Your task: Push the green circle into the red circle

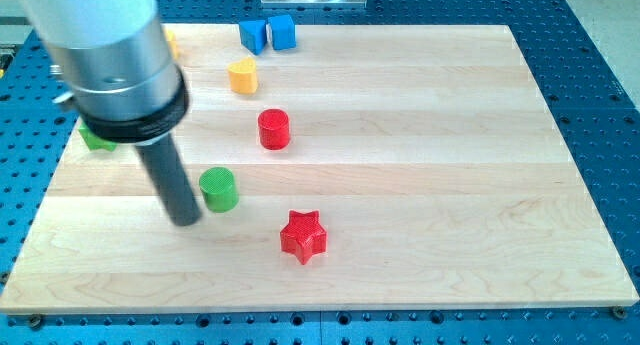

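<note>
The green circle (218,188) stands on the wooden board left of centre. The red circle (274,128) stands above it and to its right, about a block's width and a half away. My tip (185,221) rests on the board just left of the green circle and slightly below it, very close to its side or touching it. The arm's thick grey body fills the view's top left and hides part of the board there.
A red star (303,236) lies below and right of the green circle. A yellow block (242,75) sits above the red circle. Two blue blocks (267,33) stand at the top edge. Another green block (97,137) and a yellow block (170,40) show partly behind the arm.
</note>
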`<state>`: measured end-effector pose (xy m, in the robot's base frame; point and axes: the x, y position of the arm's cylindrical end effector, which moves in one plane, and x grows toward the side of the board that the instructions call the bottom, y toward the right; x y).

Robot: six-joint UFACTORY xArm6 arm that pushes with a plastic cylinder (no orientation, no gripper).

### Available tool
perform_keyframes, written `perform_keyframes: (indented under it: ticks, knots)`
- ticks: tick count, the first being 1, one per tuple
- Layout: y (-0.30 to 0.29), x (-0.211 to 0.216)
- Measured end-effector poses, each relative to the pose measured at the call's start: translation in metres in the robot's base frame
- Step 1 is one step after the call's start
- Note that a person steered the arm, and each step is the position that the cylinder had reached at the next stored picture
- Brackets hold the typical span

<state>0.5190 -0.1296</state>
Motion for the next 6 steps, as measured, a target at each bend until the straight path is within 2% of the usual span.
perform_keyframes:
  ticks: [1,2,3,4,5,6]
  knots:
    - [0.041,-0.059]
    - [0.049,-0.031]
    - [0.058,-0.022]
    - [0.104,-0.031]
    - [0.146,-0.022]
    - [0.158,-0.046]
